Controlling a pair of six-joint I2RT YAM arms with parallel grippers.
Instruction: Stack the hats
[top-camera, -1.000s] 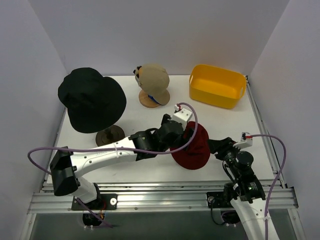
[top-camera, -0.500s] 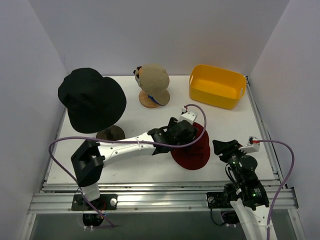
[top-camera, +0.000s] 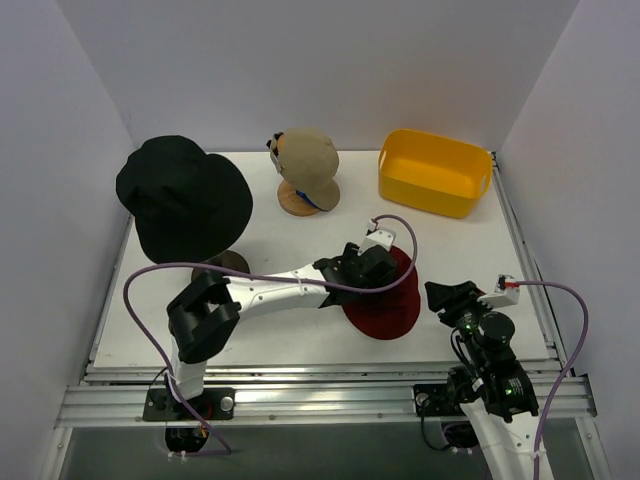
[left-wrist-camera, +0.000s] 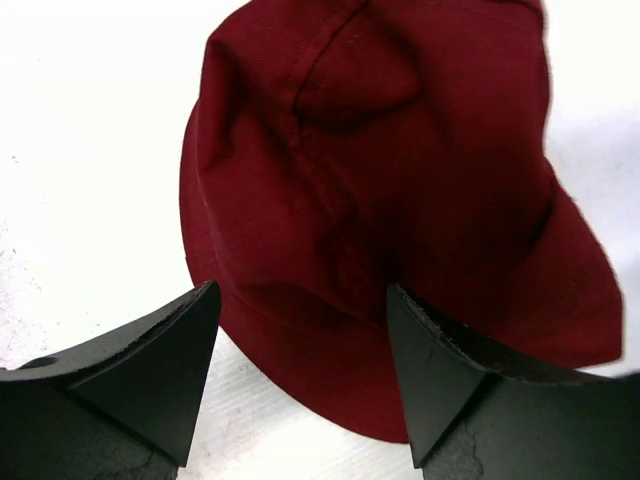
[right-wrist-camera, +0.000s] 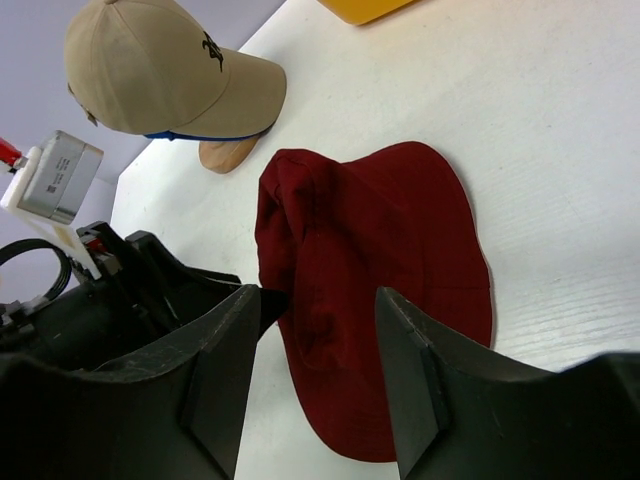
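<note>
Left gripper (left-wrist-camera: 300, 295) gapes wide at the dark red bucket hat (left-wrist-camera: 380, 150), grabbing nothing; right gripper (right-wrist-camera: 320, 296) sits half-open and empty at the hat's 3 o'clock.

One black bucket hat (top-camera: 183, 200), one dark red bucket hat (top-camera: 392, 302), one tan cap (top-camera: 308, 155) over one blue cap (right-wrist-camera: 205, 136) showing only an edge, one yellow bin (top-camera: 430, 190), two hat stands (top-camera: 296, 198), two robot arms (top-camera: 265, 291)

- My left arm reaches out to the dark red bucket hat (top-camera: 392, 310), with my left gripper (left-wrist-camera: 300, 300) over its crown, jaws apart.
- My right gripper (right-wrist-camera: 320, 300) hovers just right of that hat, jaws apart, empty.
</note>
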